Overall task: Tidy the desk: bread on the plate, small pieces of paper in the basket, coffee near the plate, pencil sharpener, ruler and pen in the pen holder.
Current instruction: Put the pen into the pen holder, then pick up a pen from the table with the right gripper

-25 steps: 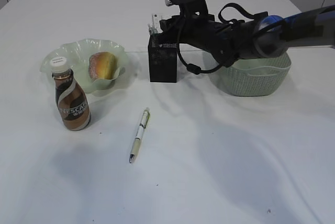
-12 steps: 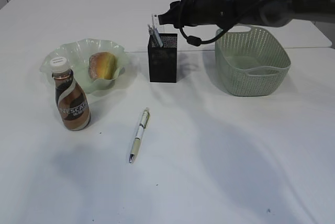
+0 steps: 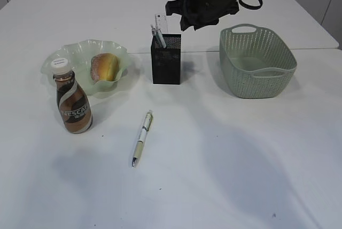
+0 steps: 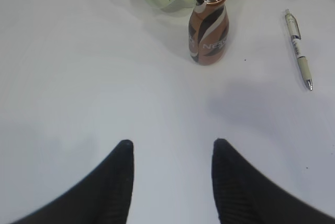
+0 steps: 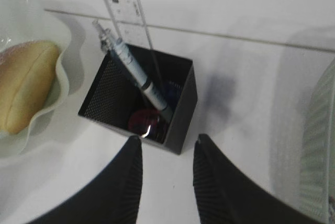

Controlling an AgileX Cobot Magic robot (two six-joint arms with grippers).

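Matte white desk [image 3: 224, 165], one thin seam running across behind the holder. Left gripper [image 4: 170, 150]: two blunt black ribbed fingers, parted about halfway, nothing between them, high over bare tabletop. Right gripper [image 5: 166, 148]: same dark ribbed tips, a moderate gap, nothing held, raised above the pen holder [image 3: 166, 59]. Pen holder a square black metal-mesh box, taller than wide, upright at mid-desk. Inside it: a flat clear ruler [image 5: 129, 17] with fine scale marks leaning on the back wall, a slim translucent pen [image 5: 133, 69] slanted across it, and red and blue blurs at the bottom (too unclear to name). Left of the holder, a pale green translucent plate [image 3: 72, 55] with wavy ruffled rim, holding the oval golden-brown bread [image 3: 105, 67], crust speckled. Just in front of the plate, upright, the brown swirl-labelled coffee [image 3: 73, 100] bottle with white cap. Right of the holder, a sage-green rectangular basket [image 3: 256, 60], perforated woven-look walls, handle cut-outs. Loose on the desk, nearer the front: a second pen [image 3: 142, 137], cream and white barrel, metal tip.
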